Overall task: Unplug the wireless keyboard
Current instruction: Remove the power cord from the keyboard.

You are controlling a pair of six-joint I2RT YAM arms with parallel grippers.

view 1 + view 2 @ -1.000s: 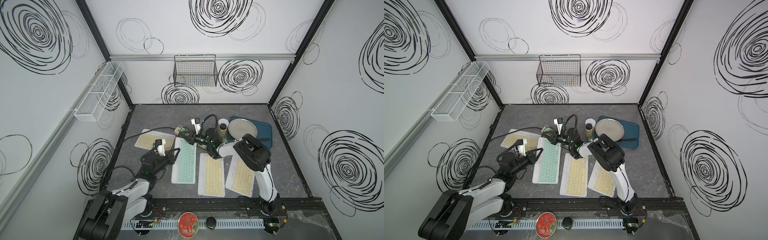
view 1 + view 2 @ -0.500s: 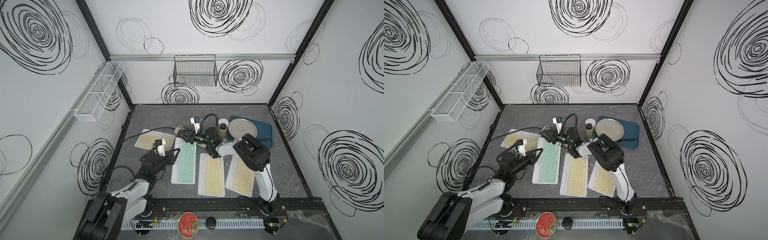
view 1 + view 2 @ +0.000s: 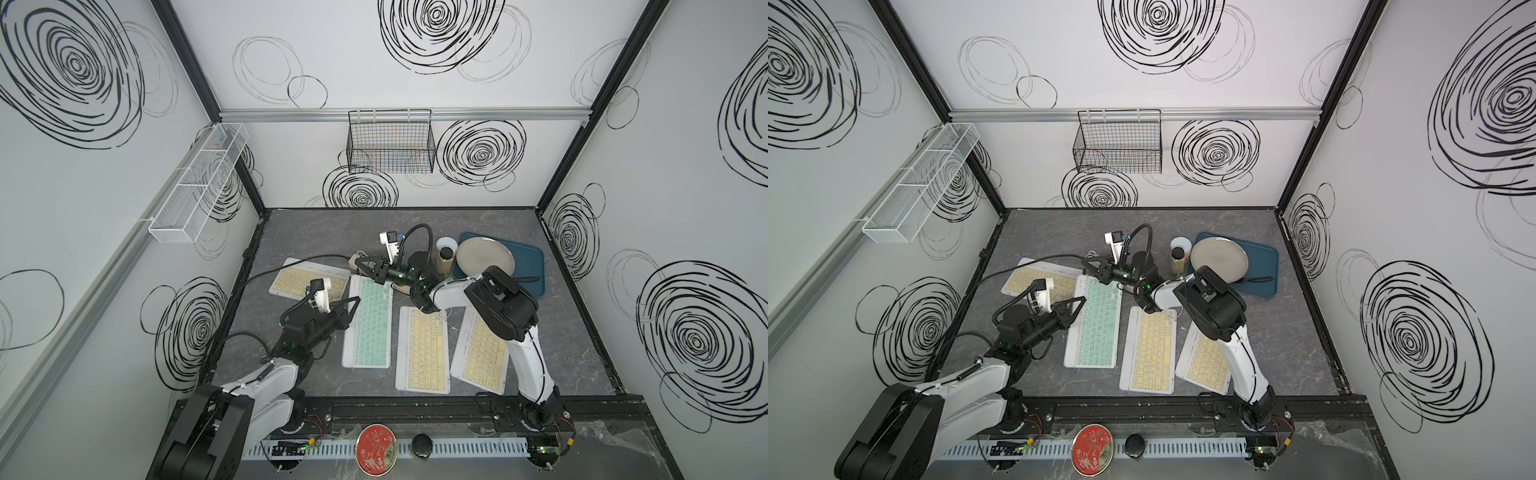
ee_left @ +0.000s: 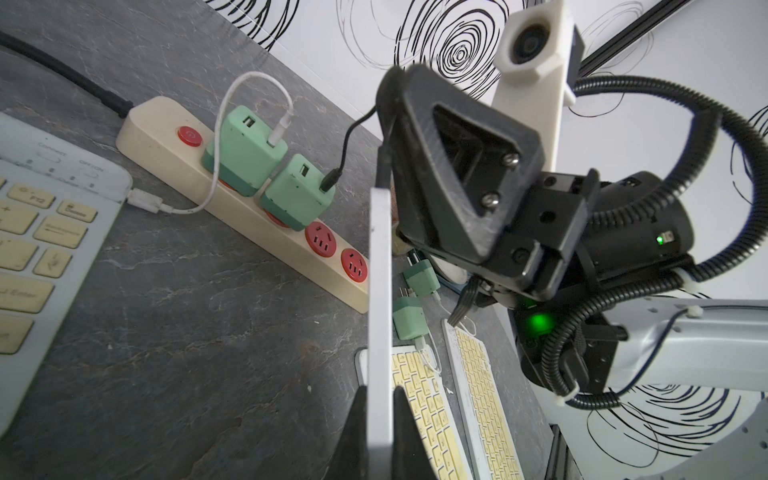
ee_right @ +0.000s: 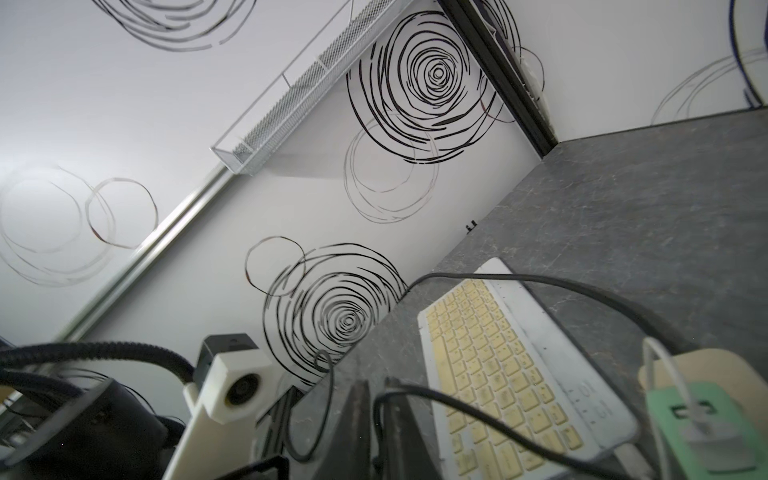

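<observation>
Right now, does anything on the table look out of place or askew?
Two green chargers lie loose on the table, off the power strip, prongs showing. The strip's thick black cord runs over the far yellow keyboard.

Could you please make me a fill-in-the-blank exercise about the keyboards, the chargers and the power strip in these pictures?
1. The table holds four keyboards; ___ of them have yellow keys.
2. The left gripper clamps the edge of the keyboard whose keys are ___.
3. On the power strip, ___ green chargers are plugged in.
4. Of those, one feeds a white cable; the other feeds a ___ one.
Missing words: three, green, two, black.
</observation>
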